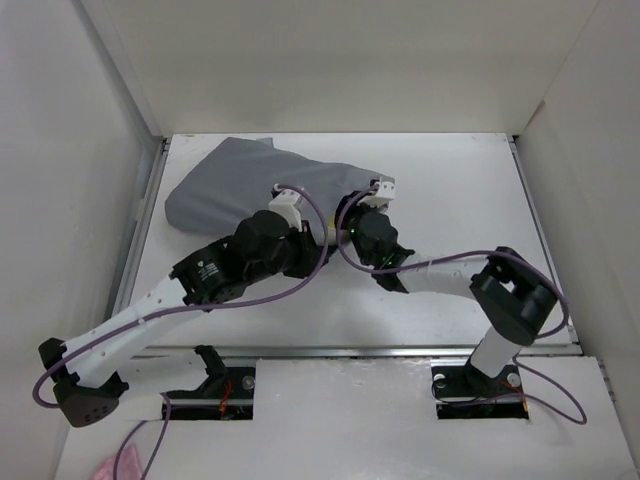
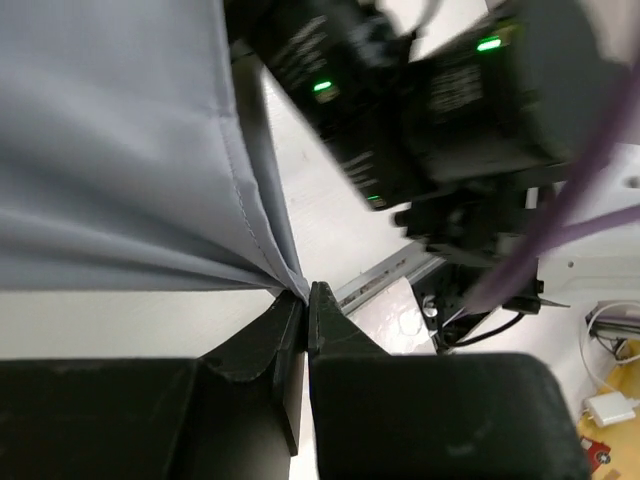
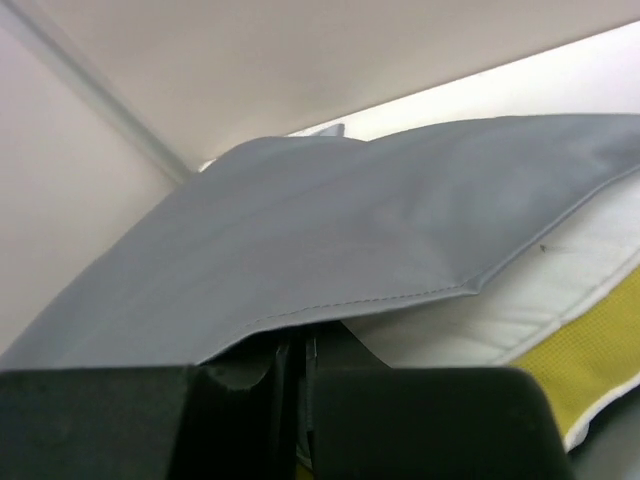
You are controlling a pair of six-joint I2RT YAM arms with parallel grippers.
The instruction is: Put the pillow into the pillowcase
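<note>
Left fingers [image 2: 297, 305] pinch the pillowcase [image 2: 120, 150] hem; right fingers [image 3: 285, 365] are shut beneath its edge; left arm [image 1: 150, 312] and right arm [image 1: 440, 268] angle inward, converging.

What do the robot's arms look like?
Both the left arm and right arm have white tube links and chunky black joints. A purple cable loops along each. Tiny green lights glow on the black motors. The jaws are black wedges.

left arm [image 1: 150, 315] stretched from near-left corner to centre | left gripper [image 2: 303, 300] pinched tight on pillowcase [image 2: 110, 150] | right arm [image 1: 450, 270] elbow near-right, forearm reaching left | right gripper [image 3: 300, 350] shut under same cloth
</note>
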